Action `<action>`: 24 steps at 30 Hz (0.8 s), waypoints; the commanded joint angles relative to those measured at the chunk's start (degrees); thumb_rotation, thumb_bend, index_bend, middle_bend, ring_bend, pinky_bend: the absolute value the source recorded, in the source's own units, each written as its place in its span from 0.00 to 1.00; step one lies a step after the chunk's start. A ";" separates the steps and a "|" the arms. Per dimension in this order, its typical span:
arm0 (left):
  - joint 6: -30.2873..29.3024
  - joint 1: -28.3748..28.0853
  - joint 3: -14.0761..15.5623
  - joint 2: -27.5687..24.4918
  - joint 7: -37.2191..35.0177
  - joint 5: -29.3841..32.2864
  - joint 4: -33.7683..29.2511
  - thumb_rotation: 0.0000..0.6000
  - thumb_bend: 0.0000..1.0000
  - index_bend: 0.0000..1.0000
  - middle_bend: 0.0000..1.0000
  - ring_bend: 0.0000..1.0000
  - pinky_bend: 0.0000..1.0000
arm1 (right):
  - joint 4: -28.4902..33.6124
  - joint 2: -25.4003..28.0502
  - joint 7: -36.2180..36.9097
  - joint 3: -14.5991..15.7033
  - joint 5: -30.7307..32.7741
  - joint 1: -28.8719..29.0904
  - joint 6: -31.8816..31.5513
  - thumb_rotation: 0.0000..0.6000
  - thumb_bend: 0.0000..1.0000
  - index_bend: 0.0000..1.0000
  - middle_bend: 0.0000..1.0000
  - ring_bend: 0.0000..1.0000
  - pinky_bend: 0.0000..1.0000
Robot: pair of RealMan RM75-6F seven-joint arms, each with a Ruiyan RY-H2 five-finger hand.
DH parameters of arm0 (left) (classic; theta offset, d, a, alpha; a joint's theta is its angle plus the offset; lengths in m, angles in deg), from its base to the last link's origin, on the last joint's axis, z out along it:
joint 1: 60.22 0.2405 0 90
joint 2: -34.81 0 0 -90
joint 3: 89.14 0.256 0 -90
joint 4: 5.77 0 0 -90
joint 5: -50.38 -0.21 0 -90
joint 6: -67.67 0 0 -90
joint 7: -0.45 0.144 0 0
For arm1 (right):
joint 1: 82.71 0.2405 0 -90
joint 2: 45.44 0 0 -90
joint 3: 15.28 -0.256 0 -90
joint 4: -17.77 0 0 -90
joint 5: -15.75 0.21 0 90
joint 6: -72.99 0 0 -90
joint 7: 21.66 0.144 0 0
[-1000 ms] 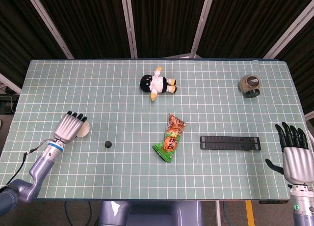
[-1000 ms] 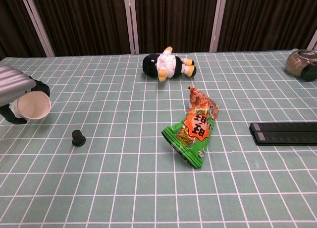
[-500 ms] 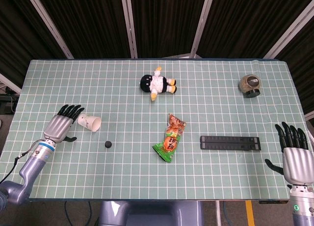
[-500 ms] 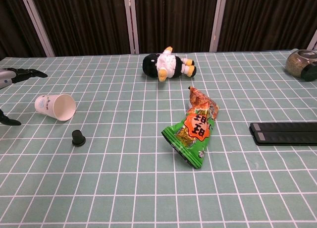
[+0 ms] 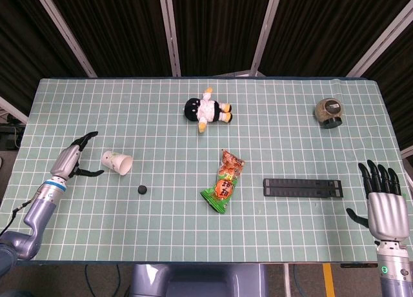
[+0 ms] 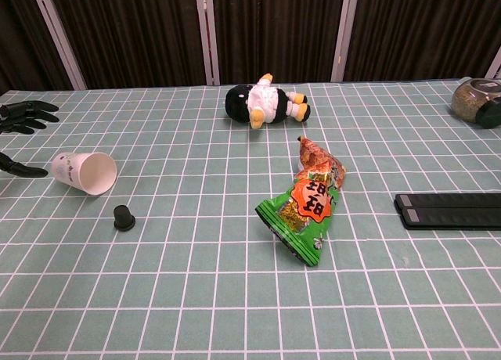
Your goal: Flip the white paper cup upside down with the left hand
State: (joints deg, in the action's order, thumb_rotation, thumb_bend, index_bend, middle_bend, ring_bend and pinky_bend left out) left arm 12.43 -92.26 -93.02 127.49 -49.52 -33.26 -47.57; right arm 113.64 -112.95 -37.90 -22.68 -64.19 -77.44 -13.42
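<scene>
The white paper cup (image 5: 116, 161) lies on its side on the green grid mat at the left, with its mouth facing right and toward the front (image 6: 84, 172). My left hand (image 5: 72, 161) is just left of the cup, open, with fingers spread and not touching it. In the chest view only its fingers (image 6: 23, 116) show at the left edge. My right hand (image 5: 383, 200) hangs open at the front right corner, holding nothing.
A small black cap (image 5: 142, 189) sits just right of the cup. A snack bag (image 5: 223, 181) lies mid-table, a plush toy (image 5: 206, 110) behind it, a black bar (image 5: 302, 187) to the right, and a jar (image 5: 329, 112) at the back right.
My left hand held the cup a second ago; it has let go and drawn back to the left. The cup now lies on its side on the mat.
</scene>
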 commanded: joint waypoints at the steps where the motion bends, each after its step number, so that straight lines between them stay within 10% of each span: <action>1: 1.21 -1.04 1.28 4.84 -4.66 -1.90 6.36 1.00 0.10 0.12 0.12 0.13 0.11 | -0.18 -0.09 -0.06 -0.12 0.32 -0.02 0.02 1.00 0.00 0.00 0.00 0.00 0.00; 16: -0.75 -1.73 4.27 8.64 -3.57 -5.13 13.37 1.00 0.10 0.25 0.17 0.16 0.13 | -0.87 -0.13 0.12 -0.43 1.66 -0.01 0.44 1.00 0.00 0.00 0.00 0.00 0.00; 24: -0.62 -1.81 3.89 10.33 -1.60 -4.38 15.07 1.00 0.20 0.44 0.30 0.29 0.31 | -0.83 -0.07 0.13 -0.45 1.78 0.07 0.54 1.00 0.00 0.00 0.00 0.00 0.00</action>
State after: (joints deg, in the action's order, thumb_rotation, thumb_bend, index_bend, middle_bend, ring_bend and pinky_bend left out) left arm 11.75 -94.06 -89.00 137.67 -51.25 -37.81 -32.63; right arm 112.81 -113.02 -37.77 -23.13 -62.41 -77.38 -12.88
